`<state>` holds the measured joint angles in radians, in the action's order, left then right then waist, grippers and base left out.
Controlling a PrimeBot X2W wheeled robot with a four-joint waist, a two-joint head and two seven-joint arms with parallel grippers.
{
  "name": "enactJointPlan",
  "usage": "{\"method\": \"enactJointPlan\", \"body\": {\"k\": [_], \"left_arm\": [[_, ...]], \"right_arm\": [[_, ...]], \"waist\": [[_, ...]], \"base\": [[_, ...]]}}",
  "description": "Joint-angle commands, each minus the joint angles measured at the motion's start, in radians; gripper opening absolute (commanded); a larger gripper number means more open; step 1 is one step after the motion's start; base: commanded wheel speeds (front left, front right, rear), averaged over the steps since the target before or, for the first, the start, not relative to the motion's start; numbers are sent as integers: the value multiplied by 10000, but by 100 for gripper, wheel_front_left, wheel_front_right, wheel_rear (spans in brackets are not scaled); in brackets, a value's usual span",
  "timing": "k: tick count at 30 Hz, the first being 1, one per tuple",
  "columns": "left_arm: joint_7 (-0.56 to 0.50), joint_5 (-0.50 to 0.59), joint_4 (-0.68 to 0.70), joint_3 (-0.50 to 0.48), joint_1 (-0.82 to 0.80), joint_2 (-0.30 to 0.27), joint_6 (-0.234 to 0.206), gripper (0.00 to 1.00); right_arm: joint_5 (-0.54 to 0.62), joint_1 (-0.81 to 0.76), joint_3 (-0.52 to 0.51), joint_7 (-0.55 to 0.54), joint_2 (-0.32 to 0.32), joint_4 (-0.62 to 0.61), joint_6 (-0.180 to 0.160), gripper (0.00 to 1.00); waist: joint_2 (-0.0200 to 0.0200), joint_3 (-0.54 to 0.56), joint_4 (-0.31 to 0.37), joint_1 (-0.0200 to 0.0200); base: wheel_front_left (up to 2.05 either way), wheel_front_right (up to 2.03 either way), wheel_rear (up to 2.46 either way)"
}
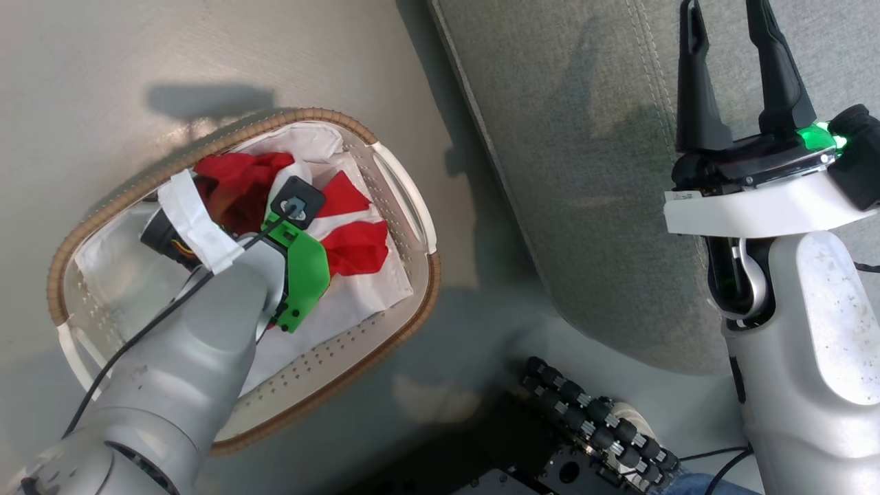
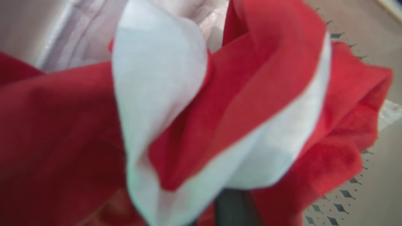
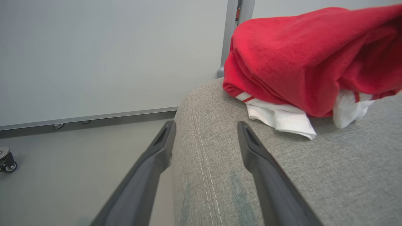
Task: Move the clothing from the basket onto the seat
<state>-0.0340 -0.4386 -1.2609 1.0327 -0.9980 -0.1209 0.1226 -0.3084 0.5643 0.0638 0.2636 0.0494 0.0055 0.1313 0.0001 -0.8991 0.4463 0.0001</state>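
Pale grey floor (image 1: 103, 55), basket beside sofa: robot's left gripper (image 2: 234, 205) is buried in soft bright-red clothing w/ white trim (image 1: 350, 240), jaws closed, apparently pinching a fold, inside the oval white perforated basket w/ brown woven rim (image 1: 427, 289). Right gripper (image 1: 723, 17) hovers over the large light-grey fabric seat (image 1: 584, 172), jaws wide & empty. Farther on, another red garment (image 3: 298, 59) lies on the seat. Risk: thin white plastic liner (image 1: 375, 289) gets pinched too & lifts out; a shallow pinch could slip mid-carry.

Silver left arm reaching down, left claw (image 2: 234, 207) pinched closed, right claw (image 3: 206, 127) upright, fingers (image 3: 150, 163) spread apart.
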Motion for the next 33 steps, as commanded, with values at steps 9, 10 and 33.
{"method": "enactJointPlan", "body": {"k": [9,10,33], "left_arm": [[1043,-402,557,125,740,265,80,0],[1182,-456,635,140,835,287,83,0],[2991,-935,4001,-773,2825,158,-401,0]], "right_arm": [[317,-248,-271,18,24,177,-10,100],[381,-282,-291,18,24,199,-12,100],[2079,-2042,-1337,18,30,879,-12,100]], "waist": [[-1,916,-637,-1],[-1,1062,-736,-1],[-1,5537,-2750,-1]], "base": [[0,0,0],[0,0,0],[0,0,0]]}}
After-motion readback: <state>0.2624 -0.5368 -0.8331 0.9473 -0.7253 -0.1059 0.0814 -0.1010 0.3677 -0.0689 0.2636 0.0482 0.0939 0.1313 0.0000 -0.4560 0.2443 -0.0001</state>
